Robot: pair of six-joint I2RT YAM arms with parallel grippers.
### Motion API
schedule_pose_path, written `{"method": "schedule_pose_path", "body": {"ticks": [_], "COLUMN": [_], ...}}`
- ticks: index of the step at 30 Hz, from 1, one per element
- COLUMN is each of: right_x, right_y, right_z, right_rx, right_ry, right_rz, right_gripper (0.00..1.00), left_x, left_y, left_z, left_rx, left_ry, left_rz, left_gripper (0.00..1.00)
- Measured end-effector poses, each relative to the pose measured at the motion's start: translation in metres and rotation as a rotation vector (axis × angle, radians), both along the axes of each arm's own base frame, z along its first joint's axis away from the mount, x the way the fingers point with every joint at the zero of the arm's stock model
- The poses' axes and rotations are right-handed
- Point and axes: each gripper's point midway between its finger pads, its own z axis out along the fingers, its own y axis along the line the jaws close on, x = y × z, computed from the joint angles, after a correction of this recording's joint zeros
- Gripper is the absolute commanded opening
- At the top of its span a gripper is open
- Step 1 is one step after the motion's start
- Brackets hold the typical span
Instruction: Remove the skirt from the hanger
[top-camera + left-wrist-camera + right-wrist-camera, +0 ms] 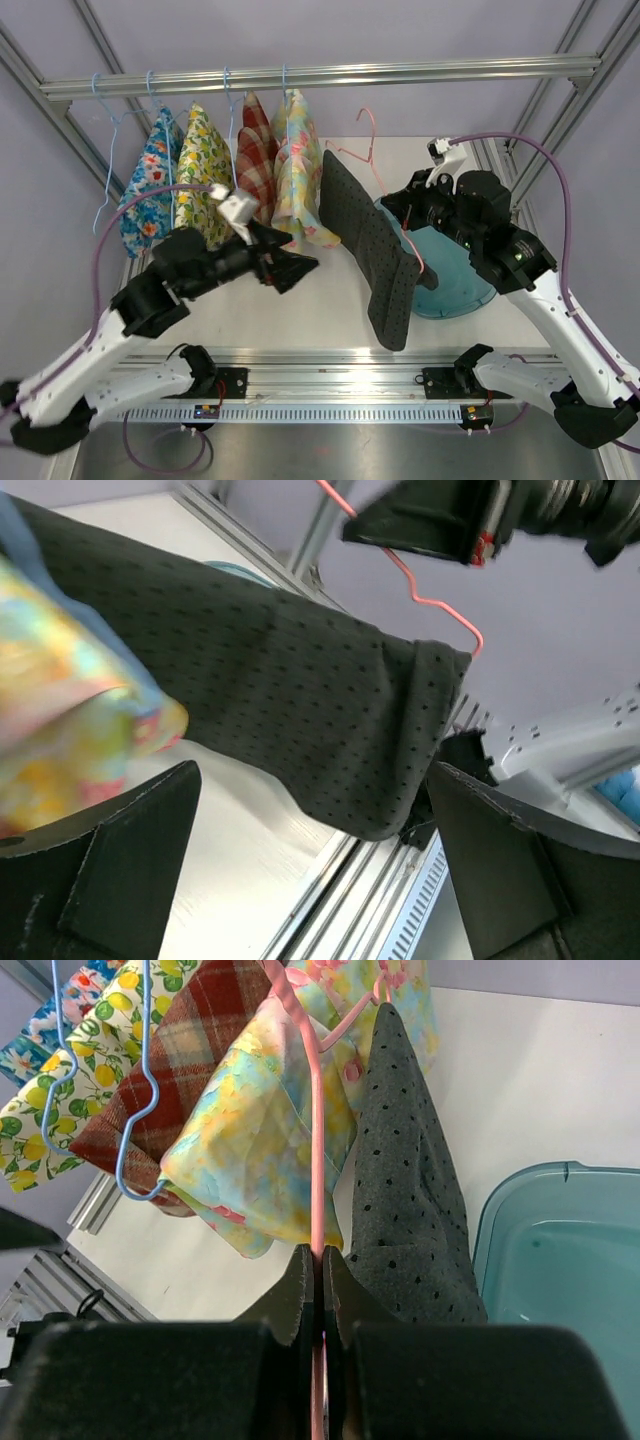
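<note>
The skirt, dark grey with black dots, hangs on a pink wire hanger held in the air over the middle of the table. My right gripper is shut on the hanger's wire; in the right wrist view the pink hanger runs straight between the closed jaws of that gripper, with the skirt draped just to the right. My left gripper stands wide open to the left of the skirt, apart from it. In the left wrist view the skirt and hanger lie beyond this gripper, which holds nothing.
A teal tub sits on the table under my right arm. Several patterned garments hang on blue hangers from the metal rail at the back left, the pastel one close beside the skirt. The table's aluminium front edge runs below.
</note>
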Motion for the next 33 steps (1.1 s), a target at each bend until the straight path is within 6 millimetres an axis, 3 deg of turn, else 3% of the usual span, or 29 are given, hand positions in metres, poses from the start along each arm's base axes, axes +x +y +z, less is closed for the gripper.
{"method": "schedule_pose_path", "body": {"ticks": [4,8,14,16,19,22,23,29,33], "right_x": [-0.001,-0.003,-0.008,-0.008,-0.007,-0.007,-0.008,-0.010,-0.011], "right_y": [-0.003,-0.012,-0.019,-0.019,-0.018,-0.018,-0.018,-0.022,-0.026], "right_z": [0.006,0.015,0.021,0.019,0.013,0.006,0.005,0.002,-0.006], "right_rx": [0.016,0.051,0.094,0.100,0.102,0.100,0.099,0.095,0.044], "right_ry": [-0.014,-0.023,-0.022,-0.013,0.006,0.022,0.025,0.016,-0.023], "right_rz": [-0.013,-0.039,-0.061,-0.064,-0.066,-0.069,-0.068,-0.072,-0.059], "right_gripper": [0.00,0.00,0.00,0.00,0.00,0.00,0.00,0.00,0.00], "left_x": [-0.012,-0.018,-0.045,-0.047,-0.044,-0.038,-0.036,-0.032,-0.033], "left_y": [-0.061,-0.106,-0.171,-0.185,-0.197,-0.203,-0.204,-0.204,-0.190], "left_z": [-0.003,-0.020,-0.067,-0.077,-0.088,-0.098,-0.101,-0.104,-0.094], "left_rx": [0.124,0.231,0.349,0.360,0.375,0.393,0.401,0.401,0.399], "left_ry": [-0.029,-0.071,-0.114,-0.124,-0.134,-0.139,-0.142,-0.162,-0.167], "left_rz": [-0.073,-0.081,-0.167,-0.176,-0.166,-0.139,-0.132,-0.112,-0.111], "left_gripper": [0.99,0.99,0.98,0.92,0.82,0.31,0.01,0.00,0.00]}}
